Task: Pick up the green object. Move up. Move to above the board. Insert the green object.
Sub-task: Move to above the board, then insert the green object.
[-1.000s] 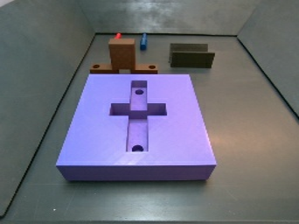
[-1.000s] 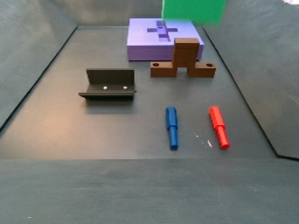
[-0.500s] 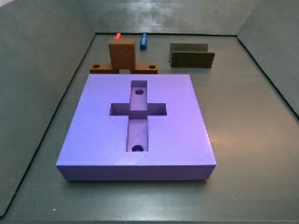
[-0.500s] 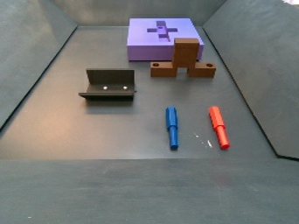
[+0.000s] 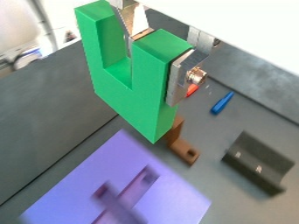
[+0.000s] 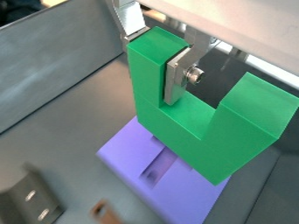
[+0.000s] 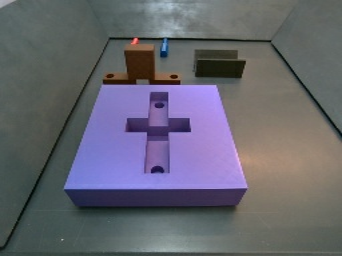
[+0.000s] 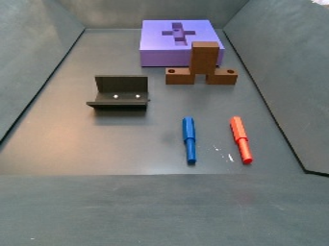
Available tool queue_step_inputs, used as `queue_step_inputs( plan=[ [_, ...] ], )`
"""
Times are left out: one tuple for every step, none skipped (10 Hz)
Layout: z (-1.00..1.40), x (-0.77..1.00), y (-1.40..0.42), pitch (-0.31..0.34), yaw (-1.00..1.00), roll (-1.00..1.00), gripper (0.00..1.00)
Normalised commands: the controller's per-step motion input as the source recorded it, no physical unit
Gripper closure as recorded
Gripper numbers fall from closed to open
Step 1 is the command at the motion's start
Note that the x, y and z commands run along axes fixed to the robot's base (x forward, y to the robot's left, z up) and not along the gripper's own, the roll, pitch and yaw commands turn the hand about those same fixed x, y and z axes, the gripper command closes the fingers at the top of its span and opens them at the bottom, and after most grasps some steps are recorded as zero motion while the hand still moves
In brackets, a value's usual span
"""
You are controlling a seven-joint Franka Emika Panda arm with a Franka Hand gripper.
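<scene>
Purple board [image 7: 158, 138] is sitting untouched on the floor in both side views, cross recess and both little holes empty, so nothing's inserted yet. What's changed: a second ago a side view was catching a patch of green at its top edge, right over the board's far end. Now that patch is gone and neither side camera is showing the arm at all. I'm reading that as the lift carrying the piece up out of frame, so pick-up is done and we're somewhere in the move-up or move-over part.

Wrist views are backing that up. The green object [image 5: 132, 72] is hanging prongs-up, well above the floor, and the board [image 5: 122, 185] is lying below it, though I can't say it's lined up with the cross from here.

Gripper [image 5: 162, 63] is up high, out of the side cameras' sight, pinching one prong of the green piece between its two plates. One silver finger [image 6: 177, 75] is lying flat against the prong's face, no gap showing. So it's closed down just to prong width, carrying the piece and touching nothing else.

Still needs the descent into the recess.
</scene>
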Motion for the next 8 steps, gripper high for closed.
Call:
queue_step_inputs(
  plan=[
    [0.08,0.1,-0.45,0.158,0.01,0.01,1.0],
    [-0.03,0.01,0.0,0.0,0.0,-0.01,1.0],
    [-0.43,0.09,-0.01,-0.057,0.0,0.0,1.0],
    [-0.88,0.06,0.0,-0.123,0.0,0.0,1.0],
    [-1.0,0.11,-0.03,-0.121,-0.06,0.0,1.0],
    [-1.0,0.13,-0.04,-0.124,0.0,0.0,1.0],
    [-1.0,0.33,-0.24,-0.13,0.0,0.01,1.0],
    [-1.0,0.55,-0.22,-0.123,0.0,0.02,1.0]
  ],
)
